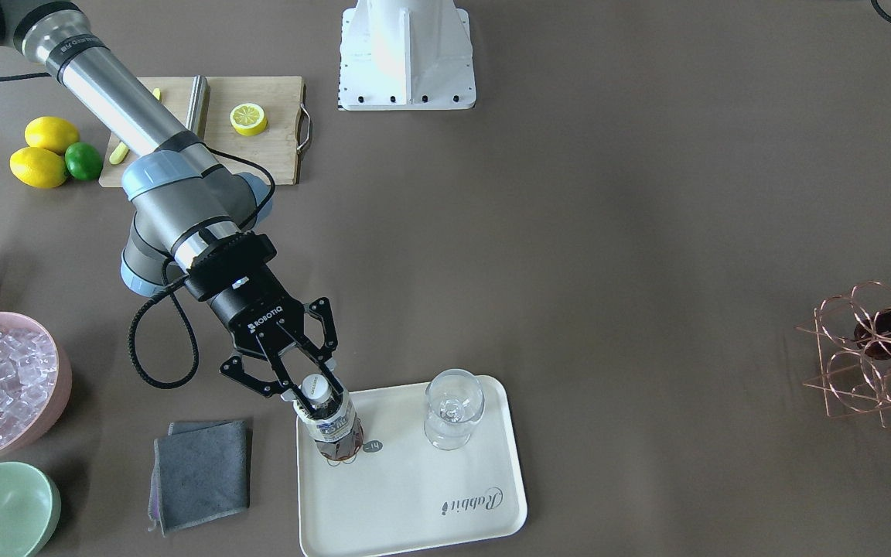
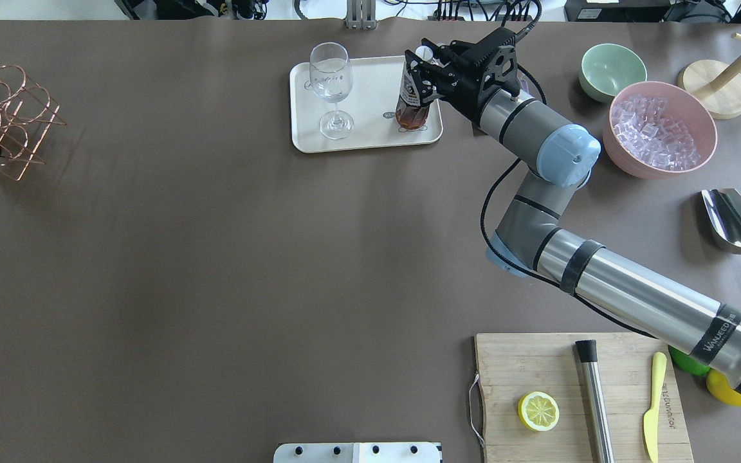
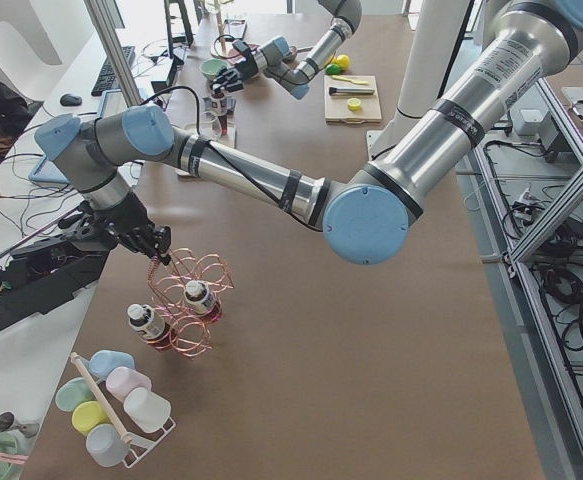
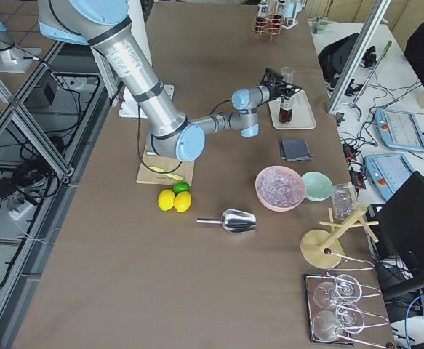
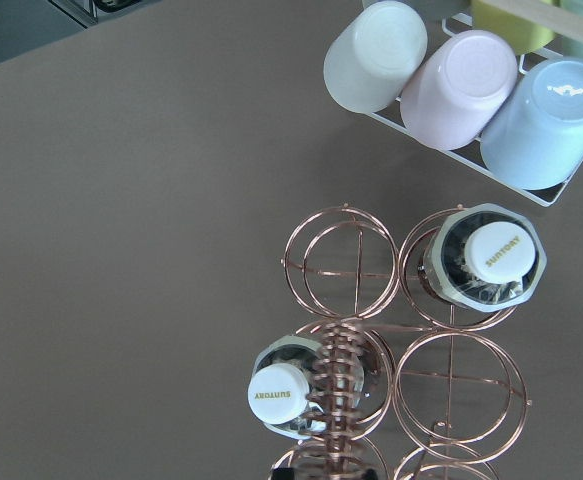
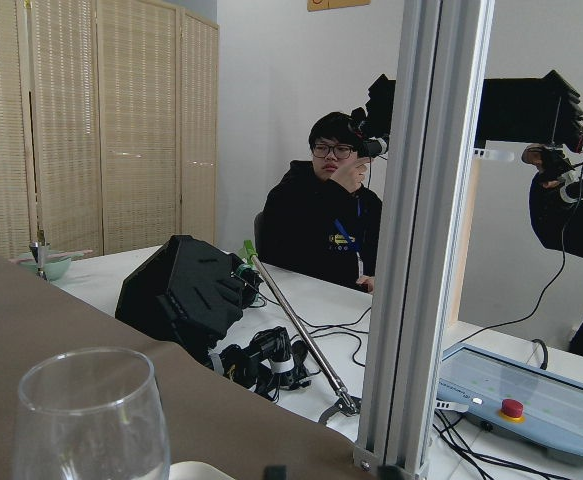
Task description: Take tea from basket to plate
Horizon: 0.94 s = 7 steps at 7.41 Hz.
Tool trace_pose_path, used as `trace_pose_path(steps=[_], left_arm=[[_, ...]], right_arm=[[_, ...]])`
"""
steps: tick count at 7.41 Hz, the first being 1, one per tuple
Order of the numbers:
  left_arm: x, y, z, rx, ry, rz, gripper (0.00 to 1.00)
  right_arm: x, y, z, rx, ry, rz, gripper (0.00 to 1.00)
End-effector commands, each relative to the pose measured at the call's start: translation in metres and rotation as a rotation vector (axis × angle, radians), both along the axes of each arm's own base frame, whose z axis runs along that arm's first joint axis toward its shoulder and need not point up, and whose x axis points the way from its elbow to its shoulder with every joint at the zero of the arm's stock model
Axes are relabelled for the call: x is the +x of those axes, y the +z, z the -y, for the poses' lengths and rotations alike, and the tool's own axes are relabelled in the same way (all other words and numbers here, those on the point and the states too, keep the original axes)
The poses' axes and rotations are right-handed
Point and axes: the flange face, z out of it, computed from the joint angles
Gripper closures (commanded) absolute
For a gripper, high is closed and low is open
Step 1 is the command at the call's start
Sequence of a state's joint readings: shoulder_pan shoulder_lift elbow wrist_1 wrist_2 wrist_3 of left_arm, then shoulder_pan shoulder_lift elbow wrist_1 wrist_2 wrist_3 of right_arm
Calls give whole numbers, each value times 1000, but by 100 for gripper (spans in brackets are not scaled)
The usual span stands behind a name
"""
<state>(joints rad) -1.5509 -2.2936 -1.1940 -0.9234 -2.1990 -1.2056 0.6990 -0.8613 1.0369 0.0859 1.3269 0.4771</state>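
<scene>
Tea [image 1: 333, 422] stands at the left on the plate [image 1: 414, 503], right tool [image 1: 320, 394] clamped round its neck. Best release only once its base sits flat, then lift straight up, clear of the glass [image 1: 453, 406].

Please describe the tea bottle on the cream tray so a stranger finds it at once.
Find the cream tray with the word Rabbit. Two things stand on it: a clear wine glass and the tea bottle. The bottle holds dark drink and sits between the right gripper's jaws.
</scene>
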Motion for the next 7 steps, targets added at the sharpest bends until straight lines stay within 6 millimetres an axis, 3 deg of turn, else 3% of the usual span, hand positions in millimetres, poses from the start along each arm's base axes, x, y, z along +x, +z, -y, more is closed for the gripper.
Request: trace_pose_path(steps=[1, 2, 3, 4, 6, 7], left_arm=[[10, -13, 11, 4, 0, 33, 100], [12, -9, 11, 2, -10, 46, 68], [26, -2, 12, 18, 13, 66, 2], [42, -3, 12, 16, 33, 66, 1], [14, -6, 10, 9, -9, 66, 1], [-10, -10, 2, 20, -34, 64, 1]], right_arm=[[0, -6, -1, -10, -5, 31, 1], [1, -6, -1, -20, -10, 47, 0], [0, -7, -2, -21, -12, 46, 0], [1, -8, -3, -20, -14, 48, 0], [7, -9, -9, -21, -30, 40, 0], [12, -18, -15, -28, -63, 6, 0]])
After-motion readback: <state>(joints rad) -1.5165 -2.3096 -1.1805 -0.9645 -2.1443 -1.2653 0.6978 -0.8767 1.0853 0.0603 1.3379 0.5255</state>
